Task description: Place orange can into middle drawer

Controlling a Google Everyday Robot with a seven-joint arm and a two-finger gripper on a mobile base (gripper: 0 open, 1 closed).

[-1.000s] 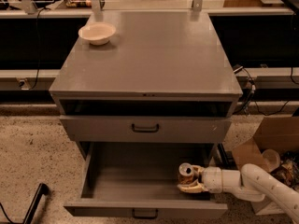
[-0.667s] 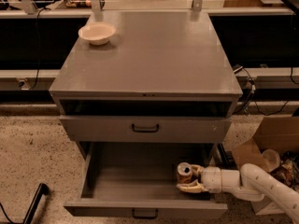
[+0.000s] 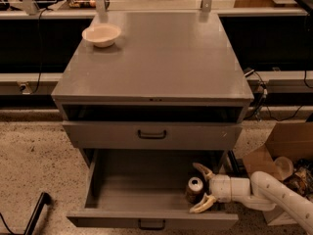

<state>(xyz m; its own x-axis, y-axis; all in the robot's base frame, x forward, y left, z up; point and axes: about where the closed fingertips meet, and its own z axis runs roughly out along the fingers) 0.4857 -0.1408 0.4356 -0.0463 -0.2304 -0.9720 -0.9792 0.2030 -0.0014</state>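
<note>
- Middle drawer (image 3: 122,192): open, floor exposed.
- Orange can (image 3: 195,190): upright on the drawer floor, near the right front corner, silvery top facing up.
- Gripper (image 3: 193,188): reaching into the drawer from the right, spread wide around the can; one finger (image 3: 201,170) behind it, the other (image 3: 201,205) in front.
- Contact between fingers and can: not discernible.
- Upper drawer (image 3: 195,136): pushed in.
- White bowl (image 3: 101,35): on cabinet top (image 3: 161,58), rear left corner.
- Cardboard box (image 3: 281,143): on the floor, right of the cabinet.

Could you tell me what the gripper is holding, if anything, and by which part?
Nothing, it seems: the gripper is open around the orange can, which stands upright in the middle drawer, fingers clear of its sides.
</note>
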